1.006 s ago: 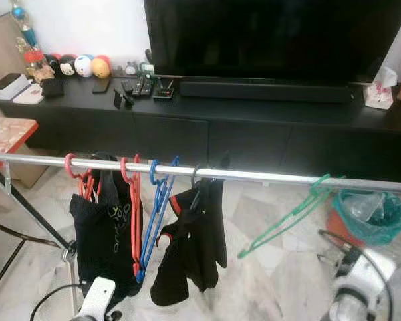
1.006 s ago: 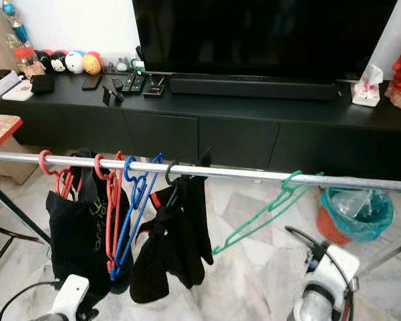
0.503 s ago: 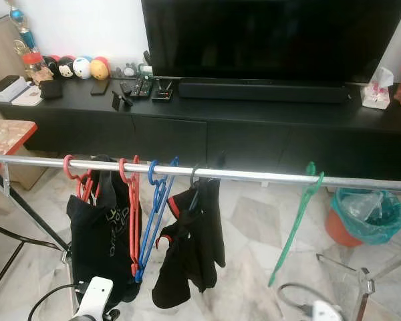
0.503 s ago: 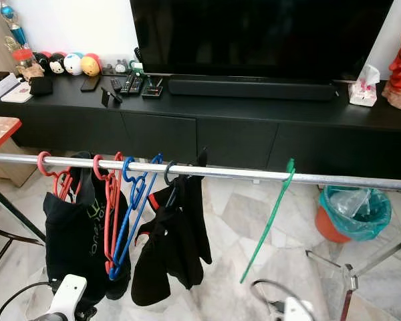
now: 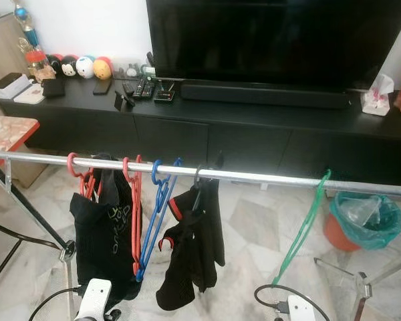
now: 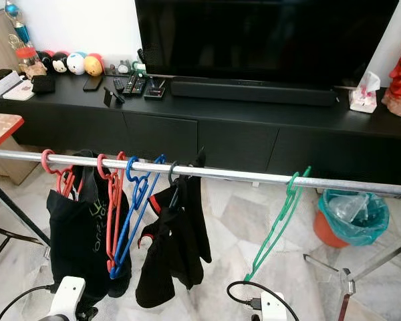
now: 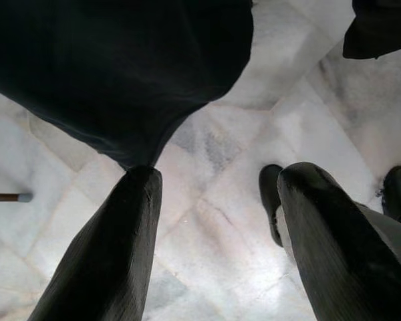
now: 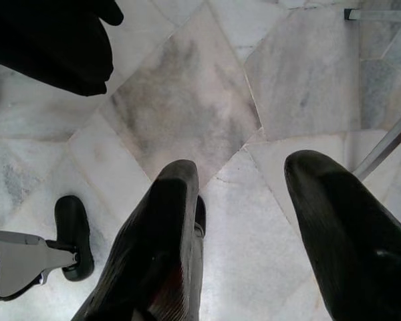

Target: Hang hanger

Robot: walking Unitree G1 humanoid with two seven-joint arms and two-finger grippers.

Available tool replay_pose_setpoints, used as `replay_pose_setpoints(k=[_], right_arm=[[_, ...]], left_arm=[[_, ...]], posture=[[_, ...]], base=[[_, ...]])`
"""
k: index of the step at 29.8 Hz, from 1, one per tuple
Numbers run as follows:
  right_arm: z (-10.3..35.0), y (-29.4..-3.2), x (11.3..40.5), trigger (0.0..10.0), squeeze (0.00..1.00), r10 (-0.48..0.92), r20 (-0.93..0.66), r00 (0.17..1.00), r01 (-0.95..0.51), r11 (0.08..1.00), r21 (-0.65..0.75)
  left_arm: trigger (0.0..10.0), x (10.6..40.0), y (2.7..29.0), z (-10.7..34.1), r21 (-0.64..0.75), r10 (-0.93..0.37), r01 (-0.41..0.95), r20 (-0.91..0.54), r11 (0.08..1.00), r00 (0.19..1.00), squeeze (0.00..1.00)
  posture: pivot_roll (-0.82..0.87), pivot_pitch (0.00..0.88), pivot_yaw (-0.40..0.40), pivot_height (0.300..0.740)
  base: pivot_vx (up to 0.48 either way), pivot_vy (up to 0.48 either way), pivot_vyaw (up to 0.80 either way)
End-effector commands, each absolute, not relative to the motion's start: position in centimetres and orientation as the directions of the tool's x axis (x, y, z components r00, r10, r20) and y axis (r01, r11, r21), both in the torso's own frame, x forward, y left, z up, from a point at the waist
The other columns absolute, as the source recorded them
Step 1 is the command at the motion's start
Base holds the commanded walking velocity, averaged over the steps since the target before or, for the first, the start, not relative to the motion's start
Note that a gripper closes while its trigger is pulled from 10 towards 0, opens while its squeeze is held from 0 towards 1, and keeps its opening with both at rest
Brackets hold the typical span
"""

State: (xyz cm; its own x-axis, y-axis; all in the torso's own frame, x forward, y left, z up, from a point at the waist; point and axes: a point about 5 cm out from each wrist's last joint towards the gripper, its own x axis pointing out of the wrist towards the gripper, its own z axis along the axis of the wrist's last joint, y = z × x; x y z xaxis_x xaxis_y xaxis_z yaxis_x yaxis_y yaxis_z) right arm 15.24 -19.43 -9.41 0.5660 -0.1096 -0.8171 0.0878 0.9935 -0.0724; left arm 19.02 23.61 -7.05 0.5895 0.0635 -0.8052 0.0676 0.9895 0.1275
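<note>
While the green hanger (image 5: 302,231) hangs by its hook on the rail (image 5: 254,177), near the bin (image 5: 364,221), my right gripper (image 8: 254,221) and left gripper (image 7: 214,227) are open wide, empty. It looks light, thin, bendy; I'd grab its neck.

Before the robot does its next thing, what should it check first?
1. Green hanger hooked over the metal rail: ok.
2. Green hanger hanging level like the others: ok.
3. Right gripper open and holding nothing: ok.
4. Left gripper open and holding nothing: ok.
5. Green hanger set apart from the black clothes: ok.
6. Hanger done swinging: cannot tell.
</note>
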Motion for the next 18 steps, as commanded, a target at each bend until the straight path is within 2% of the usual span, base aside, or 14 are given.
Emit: replay_pose_setpoints(k=[1, 18], right_arm=[[-9.5, -19.7, 15.1, 10.0, 0.0, -0.118, -0.823, 0.555, 0.107, 0.992, -0.07], [-9.6, -18.5, 15.4, 10.0, 0.0, -0.104, -0.823, 0.558, 0.114, 0.992, -0.049]], left_arm=[[10.0, 18.5, 23.4, -7.4, 0.117, 0.066, 0.05, -0.812, 0.992, 0.579, 0.0], [10.0, 18.4, 23.4, -7.4, 0.107, 0.056, 0.056, -0.816, 0.993, 0.576, 0.0]], posture=[[0.03, 0.0, -0.015, 0.74], [0.03, 0.0, 0.007, 0.74]], base=[[0.0, 0.0, 0.0], [0.0, 0.0, 0.0]])
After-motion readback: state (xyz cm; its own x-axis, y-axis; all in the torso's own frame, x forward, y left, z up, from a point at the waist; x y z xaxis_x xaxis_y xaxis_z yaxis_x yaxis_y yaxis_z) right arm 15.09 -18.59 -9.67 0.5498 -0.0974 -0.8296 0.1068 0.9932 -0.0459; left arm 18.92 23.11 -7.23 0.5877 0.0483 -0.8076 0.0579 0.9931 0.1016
